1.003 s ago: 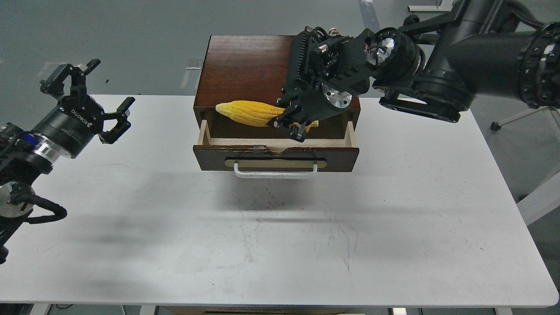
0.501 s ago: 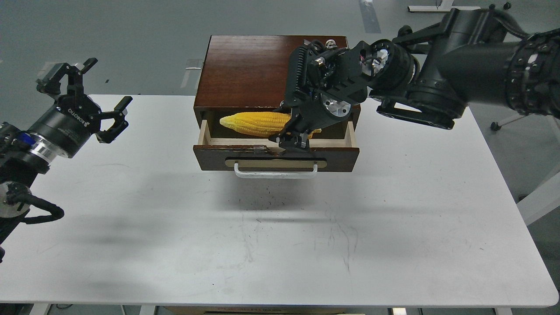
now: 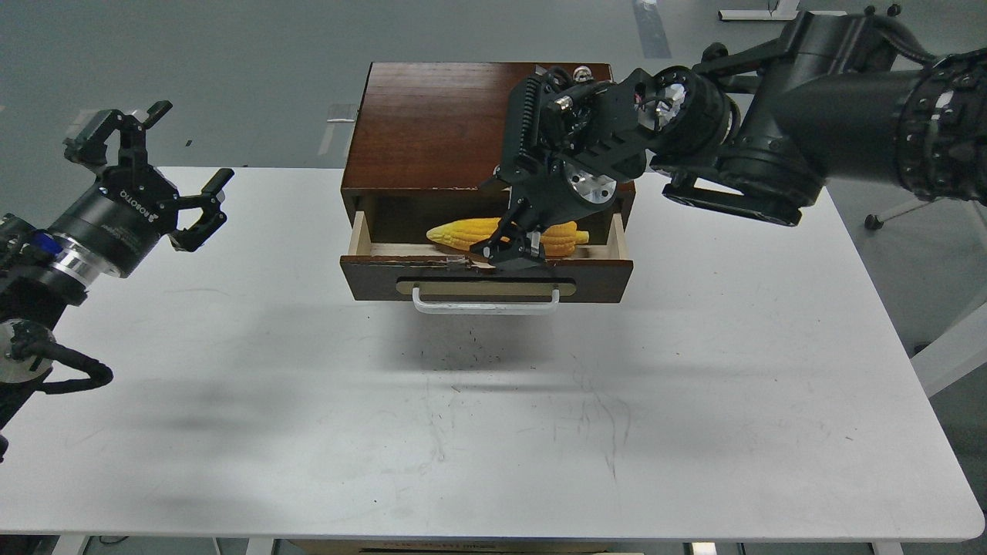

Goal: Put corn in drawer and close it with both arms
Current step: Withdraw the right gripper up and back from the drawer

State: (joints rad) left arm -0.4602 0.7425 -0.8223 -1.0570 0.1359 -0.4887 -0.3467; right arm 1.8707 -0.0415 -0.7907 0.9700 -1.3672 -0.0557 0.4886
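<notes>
The yellow corn (image 3: 463,231) lies lengthwise inside the open drawer (image 3: 370,281) on its pale wood floor, tip to the left. My right gripper (image 3: 501,220) hangs over the drawer's middle with its fingers spread. One finger (image 3: 509,248) reaches down in front of the corn and hides its middle. The gripper no longer holds the corn. My left gripper (image 3: 166,158) is open and empty, above the table's left side, well away from the drawer. The drawer's white bar handle (image 3: 486,307) faces me.
The dark wooden cabinet (image 3: 432,123) that holds the drawer stands at the back middle of the white table (image 3: 493,432). My right arm (image 3: 810,123) crosses above the cabinet's right side.
The corn went from being held above the drawer to lying lower inside it, shifted right. My right gripper's fingers opened and let it go. The left arm barely moved.
</notes>
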